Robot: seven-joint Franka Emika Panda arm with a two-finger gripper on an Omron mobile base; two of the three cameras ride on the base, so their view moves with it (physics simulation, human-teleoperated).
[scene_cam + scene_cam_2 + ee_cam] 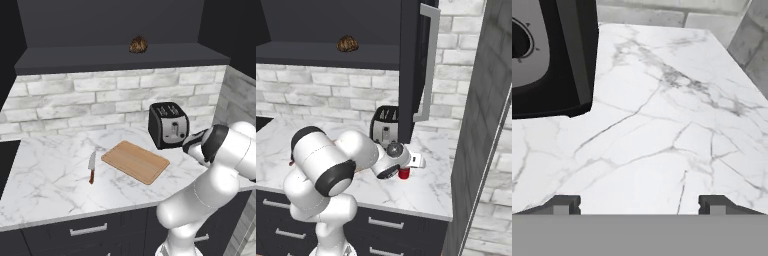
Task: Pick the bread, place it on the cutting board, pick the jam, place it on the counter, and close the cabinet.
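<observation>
The bread (138,45) is sitting on the open cabinet's (120,59) bottom shelf, well above the surface (50,175), toward the shelf's middle; in the right base view the same loaf (347,44) is lying left of the cabinet door (411,70), which is standing open with its long silver handle (428,65) facing out. The cutting board (135,161) is lying flat and bare near the middle of the surface, angled to its front edge, with a red-handled knife (92,167) resting just beside its left end, not touching it. The black toaster (168,125) is standing behind the board's right end, toward the brick back wall. The arm is reaching low, past the toaster toward the right end of the surface, and the gripper (640,204) is hanging over bare marble with its jaws spread wide and nothing between the fingertips (562,204). The toaster's side (547,55) is looming close at the hand view's upper left. The red jam jar (404,173) is standing on the surface just below the wrist, in front of the toaster, toward the front edge, partly hidden by the arm.
</observation>
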